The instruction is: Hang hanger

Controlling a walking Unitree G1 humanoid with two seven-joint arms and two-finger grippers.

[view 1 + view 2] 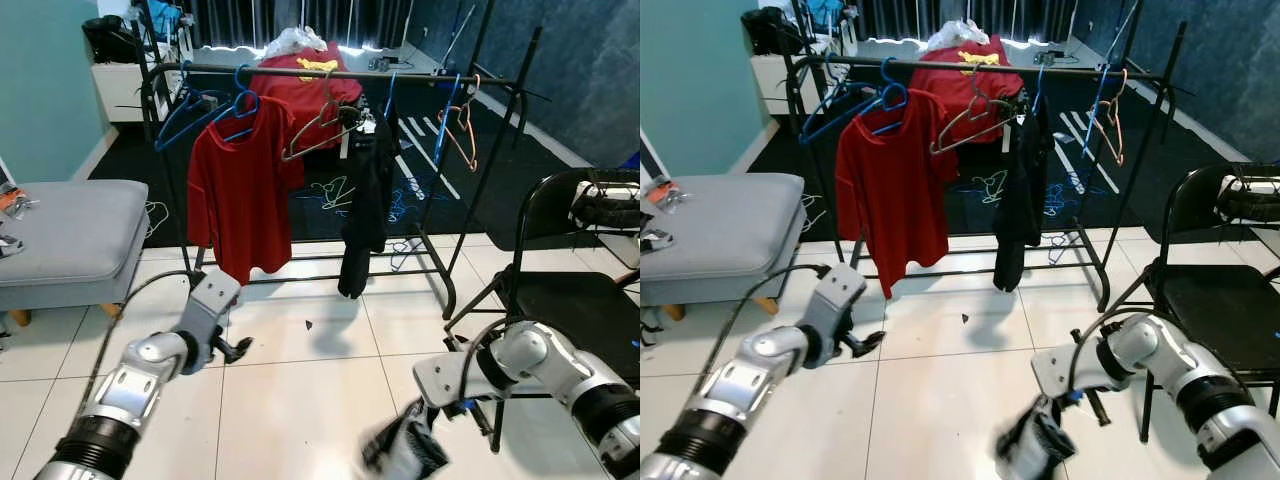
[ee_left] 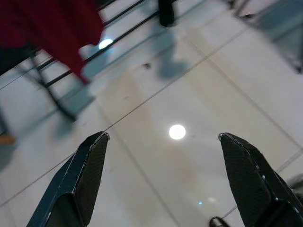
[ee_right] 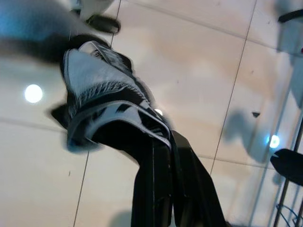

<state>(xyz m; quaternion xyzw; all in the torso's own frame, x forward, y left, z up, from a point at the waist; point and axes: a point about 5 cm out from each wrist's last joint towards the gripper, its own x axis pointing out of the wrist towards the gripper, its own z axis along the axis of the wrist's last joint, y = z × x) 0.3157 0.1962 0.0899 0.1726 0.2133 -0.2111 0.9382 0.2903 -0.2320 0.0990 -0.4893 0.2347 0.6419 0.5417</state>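
Low at 5 o'clock in the head view, well above the floor tiles [image 1: 300,400]: right gripper [image 3: 163,156], clamped tight on a blurred black-and-white garment [image 3: 104,94]. Cloth bunched right at the fingertips [image 3: 156,179] and spilling past them, no gap between the fingers. Cannot tell whether a hanger sits inside the bundle. Long axis of the bundle roughly 2 to 8 o'clock, free end drooping toward 8, high over the tiles.

Far ahead at 12 o'clock, well apart from both grippers: black clothes rail [image 1: 400,75], running 9 to 3. Along it, from 9 toward 3: blue hangers [image 1: 200,105], a red shirt [image 1: 240,190], a bare tan hanger [image 1: 320,135] tilted with its low end toward 8, a black garment [image 1: 365,200] hanging straight toward 6, an orange hanger [image 1: 465,130].

At 7 o'clock: left gripper [image 2: 163,137], fingers spread wide, nothing between them, hovering over bare tile and touching nothing.

At 3 o'clock, beside the right arm: black chair [image 1: 570,300]. At 9 o'clock: grey bench [image 1: 60,230].
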